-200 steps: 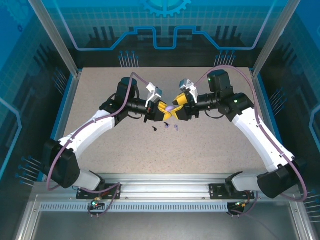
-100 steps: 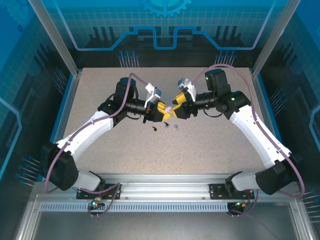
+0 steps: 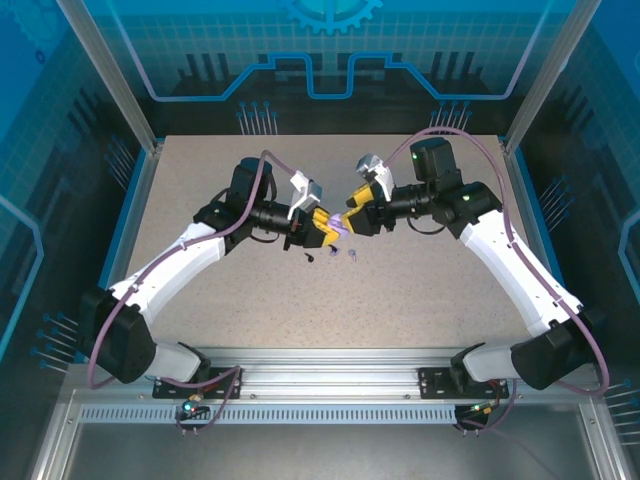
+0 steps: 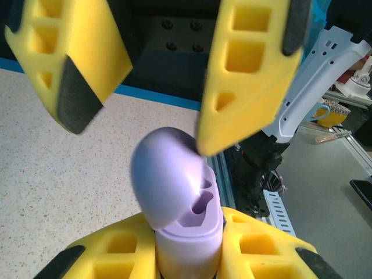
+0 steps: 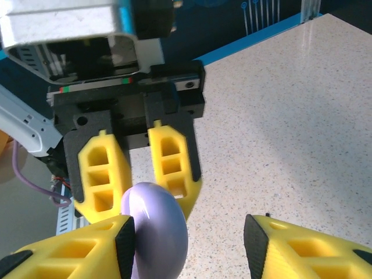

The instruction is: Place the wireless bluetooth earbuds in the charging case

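Top external view. The left gripper (image 3: 320,226) and right gripper (image 3: 350,214) are seen meeting nose to nose over the middle of the table (image 3: 200,180). A lavender charging case (image 3: 340,222) is lodged between them. On the speckled surface just in front of the grippers, a black earbud (image 3: 309,258) and a lavender earbud (image 3: 352,256) are seen lying loose, apart from each other and outside the case. Finer detail is too small to be made out.

Left wrist view. The base of the case is clamped between the left gripper's yellow fingers (image 4: 110,256), and the case is held upright. Its domed lid (image 4: 163,174) is swung back on the hinge, and moulded sockets are exposed in the base. The right gripper's two fingers are spread above, and the tip of one is seen at the lid's edge by the hinge; whether it touches cannot be told.

Right wrist view. The right gripper's jaws are held apart. One pad (image 5: 125,244) is pressed to, or lies just beside, the lid's flank; the other is kept well apart from it. Nothing is gripped. Beyond, the left gripper's fingers are seen closed on the case from the far side.
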`<state>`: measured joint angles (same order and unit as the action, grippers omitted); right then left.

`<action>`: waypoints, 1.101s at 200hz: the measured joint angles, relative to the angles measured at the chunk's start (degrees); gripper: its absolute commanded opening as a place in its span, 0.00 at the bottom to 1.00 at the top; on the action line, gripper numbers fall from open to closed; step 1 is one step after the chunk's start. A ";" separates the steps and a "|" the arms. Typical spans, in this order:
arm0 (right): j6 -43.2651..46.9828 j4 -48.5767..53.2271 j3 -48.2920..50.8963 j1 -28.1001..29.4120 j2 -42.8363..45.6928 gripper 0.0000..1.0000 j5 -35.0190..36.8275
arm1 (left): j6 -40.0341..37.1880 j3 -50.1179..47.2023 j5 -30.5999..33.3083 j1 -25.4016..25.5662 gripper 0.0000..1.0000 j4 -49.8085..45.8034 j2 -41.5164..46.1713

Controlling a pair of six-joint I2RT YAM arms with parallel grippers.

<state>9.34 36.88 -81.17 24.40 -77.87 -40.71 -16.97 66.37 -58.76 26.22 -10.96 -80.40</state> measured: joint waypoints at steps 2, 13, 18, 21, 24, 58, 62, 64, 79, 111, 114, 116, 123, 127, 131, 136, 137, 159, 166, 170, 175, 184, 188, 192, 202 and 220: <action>-0.07 -0.09 -0.04 -0.07 0.00 0.54 0.15 | -0.09 0.00 -0.04 0.02 0.03 -0.20 0.02; -0.35 -0.50 -0.17 -0.48 -0.02 0.54 1.27 | -0.63 0.00 -0.31 0.26 0.03 -0.63 0.26; -0.42 -0.57 -0.17 -0.68 -0.07 0.54 1.64 | -1.01 0.02 -0.50 0.42 0.03 -0.76 0.46; -0.55 -0.59 -0.17 -0.81 -0.07 0.54 1.84 | -1.05 0.02 -0.55 0.52 0.03 -0.81 0.57; -0.55 -0.61 -0.17 -0.85 -0.09 0.54 2.05 | -1.22 0.02 -0.70 0.61 0.03 -0.85 0.70; -1.07 -0.96 -0.17 -1.20 -0.15 0.54 3.63 | -1.44 0.02 -1.09 0.92 0.02 -0.85 1.55; -1.27 -0.96 -0.17 -1.20 -0.15 0.55 3.93 | -1.44 0.02 -1.09 0.92 0.02 -0.83 1.55; -1.29 -0.98 -0.17 -1.20 -0.15 0.55 4.02 | -1.42 0.02 -1.07 0.92 0.02 -0.83 1.55; -2.45 -1.60 -0.15 -1.25 -0.11 0.57 6.19 | -1.16 0.02 -1.03 0.92 0.01 -0.72 1.68; -6.67 -3.65 1.53 -2.95 1.11 0.62 13.22 | 2.03 -1.42 0.92 0.72 0.01 3.15 2.67; -7.08 -3.69 1.64 -3.30 1.16 0.62 13.81 | 2.62 -1.84 1.14 0.63 0.01 3.87 2.84; -7.32 -3.72 1.68 -3.56 1.16 0.62 14.27 | 2.97 -2.14 1.33 0.61 0.01 4.33 2.95; -8.26 -3.50 1.70 -4.37 1.14 0.62 15.50 | 4.15 -3.23 1.84 0.42 0.01 5.81 3.37; -8.76 -3.39 1.75 -4.79 1.03 0.62 16.20 | 5.22 -4.00 2.19 0.22 0.01 6.82 3.63; -9.25 -3.23 1.75 -5.25 0.98 0.62 16.94 | 5.99 -4.74 2.60 0.04 0.02 7.69 3.85; -9.70 -3.06 1.79 -5.66 0.90 0.62 17.81 | 6.86 -5.64 3.10 -0.24 0.02 8.83 4.07; -9.79 -3.02 1.79 -5.73 0.90 0.63 17.92 | 7.19 -5.88 3.26 -0.28 0.02 9.11 4.13; -12.11 -2.34 2.82 -6.10 0.24 0.63 20.52 | 11.85 -9.99 5.88 -1.38 0.02 13.84 5.09; -12.61 -2.19 3.50 -6.08 -0.07 0.63 20.83 | 12.98 -11.02 6.64 -1.60 0.02 15.04 5.35; -13.00 -2.05 4.00 -6.10 -0.26 0.63 21.11 | 13.77 -11.76 7.13 -1.75 0.02 15.98 5.55; -13.42 -2.01 4.61 -6.10 -0.52 0.63 21.46 | 14.53 -12.63 7.67 -1.86 0.02 16.90 5.92; -14.10 -1.86 5.92 -6.10 -0.98 0.63 22.18 | 15.82 -14.14 8.41 -2.12 0.03 18.40 6.60; -14.45 -1.84 6.64 -6.08 -1.22 0.63 22.43 | 16.72 -14.80 8.72 -2.25 0.04 19.15 6.93; -14.73 -1.81 7.41 -6.08 -1.44 0.63 22.82 | 17.11 -15.32 8.98 -2.36 0.04 19.67 7.17; -15.50 -1.60 9.01 -6.08 -1.92 0.63 23.63 | 18.60 -16.76 9.49 -2.71 0.04 21.09 7.85; -16.50 -1.40 11.65 -5.84 -2.93 0.61 24.72 | 21.14 -19.47 9.53 -3.41 0.03 24.79 8.39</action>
<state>-7.16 35.48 -69.52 18.57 -80.79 -15.99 4.16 46.89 -49.23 22.81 13.82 -72.01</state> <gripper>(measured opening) 0.623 0.218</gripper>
